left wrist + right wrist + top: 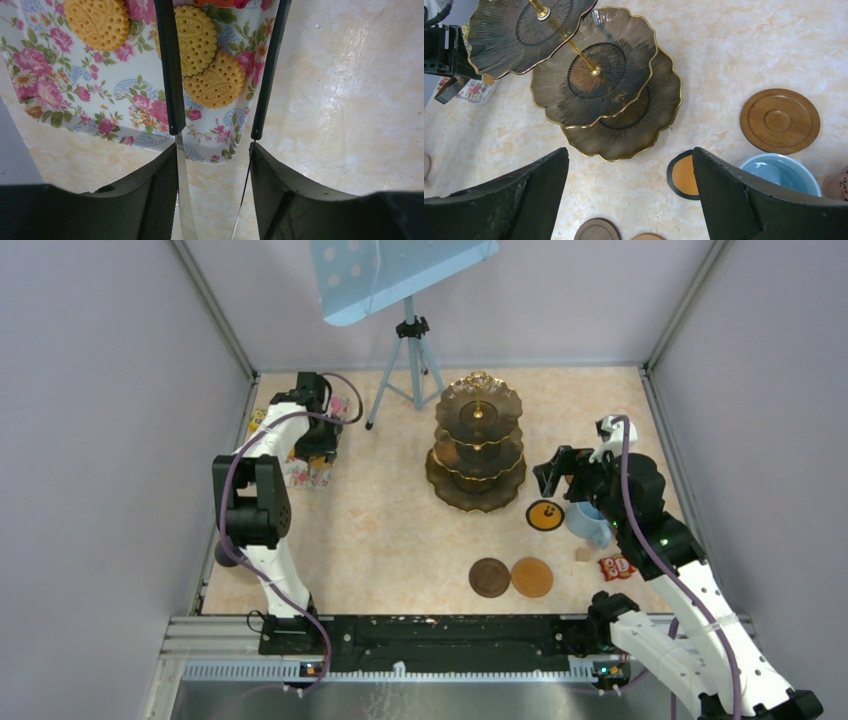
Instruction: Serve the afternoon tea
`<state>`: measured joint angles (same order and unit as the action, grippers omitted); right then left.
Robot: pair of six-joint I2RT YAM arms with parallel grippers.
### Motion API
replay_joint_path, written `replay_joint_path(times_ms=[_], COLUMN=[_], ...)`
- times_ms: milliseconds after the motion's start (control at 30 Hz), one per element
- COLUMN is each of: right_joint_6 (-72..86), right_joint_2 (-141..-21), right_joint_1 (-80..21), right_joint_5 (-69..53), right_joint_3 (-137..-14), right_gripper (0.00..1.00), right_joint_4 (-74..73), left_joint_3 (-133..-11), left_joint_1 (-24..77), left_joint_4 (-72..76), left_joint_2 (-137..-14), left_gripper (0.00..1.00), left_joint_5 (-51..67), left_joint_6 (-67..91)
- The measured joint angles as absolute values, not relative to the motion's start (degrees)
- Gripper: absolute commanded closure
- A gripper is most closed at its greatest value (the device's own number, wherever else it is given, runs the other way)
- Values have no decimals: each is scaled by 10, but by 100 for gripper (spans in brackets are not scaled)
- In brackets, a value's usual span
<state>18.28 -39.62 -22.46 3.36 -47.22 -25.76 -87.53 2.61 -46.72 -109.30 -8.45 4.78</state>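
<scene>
**Desk** (pixel 390 530): marbled beige top, walled on three sides.

1. **Three-tier stand** (pixel 478 445): dark scalloped plates with gold rims on a gold centre rod, upright. It stands right of the desk's centre, toward the far edge.
2. **Dark brown coaster** (pixel 490 577) and **lighter brown coaster** (pixel 532 577): round, flat, side by side and just about touching. They lie close to the near edge, right of centre.
3. **Orange disc** (pixel 545 514): round and dark-rimmed, flat on the desk between the stand and the light blue mug.
4. **Light blue mug** (pixel 588 523): upright near the right edge, partly under the right arm. In the right wrist view a **third brown coaster** (pixel 780 121) lies just beside it.
5. **Red packet** (pixel 617 567): near the right edge, on the near side of the mug.
6. **Floral-patterned tray** (pixel 75 100): at the left edge, toward the far left corner. It carries three round **biscuits** (pixel 97 20).
7. **Left hand** (pixel 214 155): over the tray, fingers half closed and clamped on the **black tongs** (pixel 170 65). The tong arms reach out over the tray, with two of the biscuits seen between them.
8. **Right hand** (pixel 630 155): fingers spread wide, gripping nothing. It is raised above the desk on the right side of the stand.
9. **Tripod** (pixel 405 370): at the far edge, carrying a pale blue perforated board.
</scene>
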Motion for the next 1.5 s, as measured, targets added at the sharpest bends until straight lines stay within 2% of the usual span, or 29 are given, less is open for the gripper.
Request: replay_joint_path(times_ms=[567,967,1167,1367,1500], right_joint_6=[183,183,176,163,156], right_joint_2=[-394,-394,-394,-393,-382], right_joint_1=[-225,-225,-225,-225,-225], right_joint_5=[34,34,44,52,62], right_joint_3=[-472,-472,-474,-499,-514], right_gripper=[8,8,8,2,1], right_joint_4=[-257,-258,-264,-279,-281], left_joint_3=[-875,-844,-749,-705,-672], left_joint_1=[33,49,143,280,354], left_joint_4=[-467,-470,-497,-526,-534], left_joint_2=[-1089,-992,-886,-823,-763], left_gripper=[62,64,64,64,64], left_joint_5=[-116,-142,-140,-107,-83], left_joint_6=[48,48,76,120,152])
